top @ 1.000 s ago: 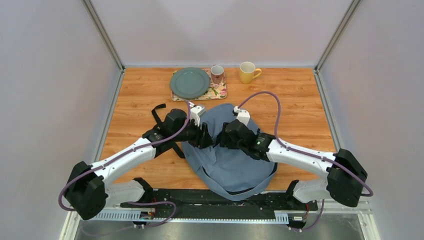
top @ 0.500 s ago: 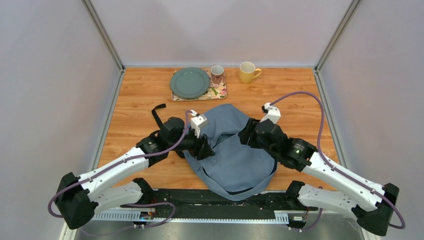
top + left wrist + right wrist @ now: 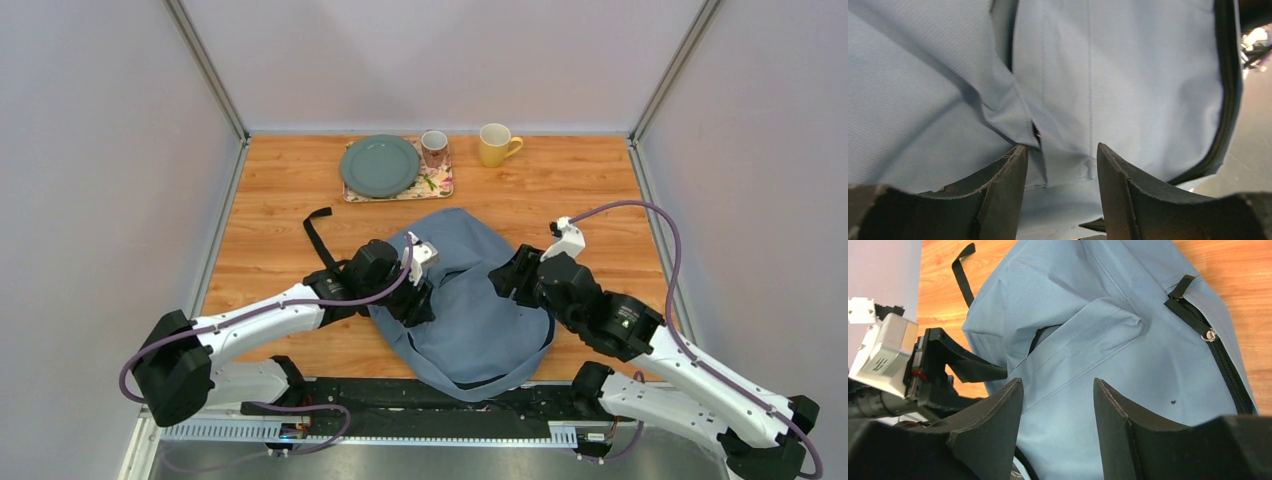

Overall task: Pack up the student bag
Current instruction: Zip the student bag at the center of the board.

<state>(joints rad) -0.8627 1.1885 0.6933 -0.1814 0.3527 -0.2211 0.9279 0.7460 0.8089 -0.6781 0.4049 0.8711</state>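
Note:
The grey-blue student bag (image 3: 465,300) lies flat in the middle of the table, reaching the near edge. My left gripper (image 3: 418,296) is open at the bag's left side, its jaws straddling a fold of fabric by a dark slit (image 3: 1036,132). My right gripper (image 3: 512,277) is open well above the bag's right side and holds nothing. In the right wrist view the bag (image 3: 1108,335) shows a black zipper (image 3: 1215,352) with a metal pull, and the left gripper (image 3: 955,365) shows at the left. A black strap (image 3: 315,235) trails off the bag's far left.
At the back stand a grey-green plate (image 3: 379,165) and a patterned cup (image 3: 434,148) on a floral tray (image 3: 435,186), and a yellow mug (image 3: 495,144) to their right. Bare wood shows on both sides of the bag.
My right arm has drawn back to the right, off the middle of the bag. My left gripper has shifted nearer and lower, onto the bag's left side.

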